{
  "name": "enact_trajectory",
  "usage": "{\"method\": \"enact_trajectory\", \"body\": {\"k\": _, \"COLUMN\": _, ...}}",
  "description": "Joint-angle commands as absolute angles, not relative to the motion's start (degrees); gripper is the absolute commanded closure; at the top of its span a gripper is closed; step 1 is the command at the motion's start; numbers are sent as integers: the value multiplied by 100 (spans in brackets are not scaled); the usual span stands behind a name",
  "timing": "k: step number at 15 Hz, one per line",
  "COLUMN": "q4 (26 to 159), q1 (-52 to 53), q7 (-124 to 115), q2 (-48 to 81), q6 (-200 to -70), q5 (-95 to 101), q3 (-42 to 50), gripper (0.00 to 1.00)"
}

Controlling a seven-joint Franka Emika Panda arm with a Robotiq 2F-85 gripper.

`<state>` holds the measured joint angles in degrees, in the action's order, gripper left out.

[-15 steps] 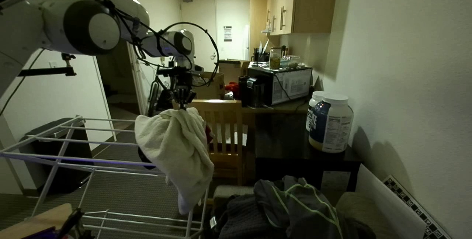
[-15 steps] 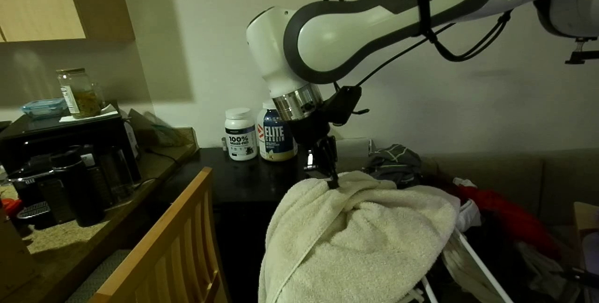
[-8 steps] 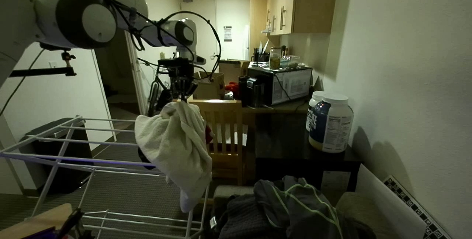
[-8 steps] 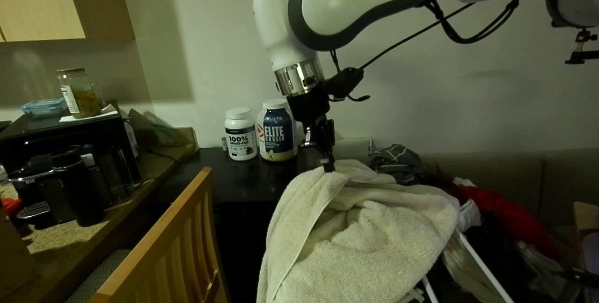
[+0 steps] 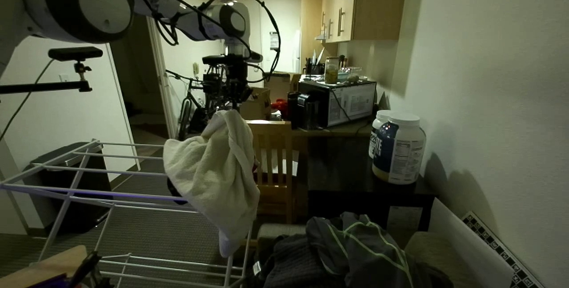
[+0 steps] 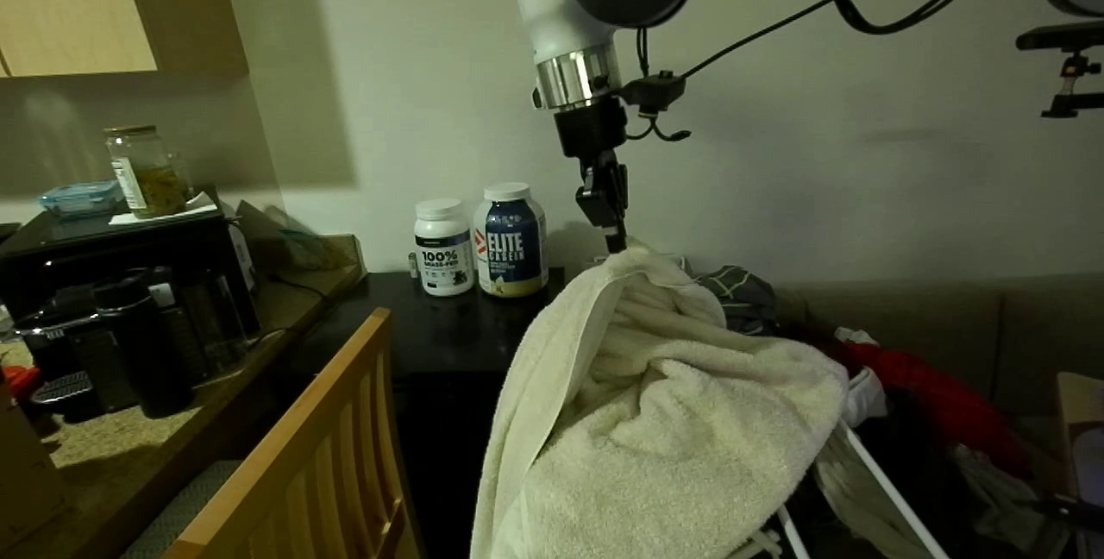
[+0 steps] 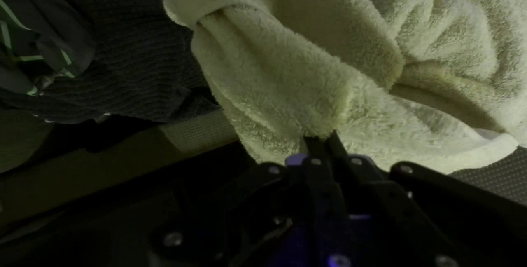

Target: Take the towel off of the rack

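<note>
- gripper: points downward in both exterior views; its fingers stand close together, narrowed on a pinch of cloth at the very tips.
- towel: cream, deeply folded; the upper part forms a peak at the fingertips, while the remainder drapes over one end of the rack, a corner hanging below the level of the upper bars.
- rack: pale, with long parallel bars; the upper frame extends beside the towel in an exterior view.
- arm: white and dark grey, reaching above the towel.
- wooden chair: slatted, behind the towel in an exterior view and partly hidden by it.
- dark table: bears a white tub and, just beside it, a blue and white tub lettered "elite"; both upright, lids on.
- dark clothing: marked with pale green lines, heaped near the rack; seen also at the left of the wrist view.
- red cloth: lies among other clothes, well apart from the gripper.
- glass jar: upright on a black appliance.
</note>
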<state>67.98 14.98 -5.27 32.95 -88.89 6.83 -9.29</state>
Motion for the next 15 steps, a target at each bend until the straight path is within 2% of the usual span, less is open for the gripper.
{"method": "enact_trajectory", "body": {"k": 1, "q4": 7350, "q1": 1132, "q7": -304, "q2": 2796, "q6": -9098, "q5": 572, "q3": -871, "gripper": 99}}
{"method": "enact_trajectory", "body": {"k": 15, "q4": 8023, "q1": 312, "q7": -742, "q2": 2308, "q6": -9567, "q5": -165, "q3": -172, "gripper": 99}}
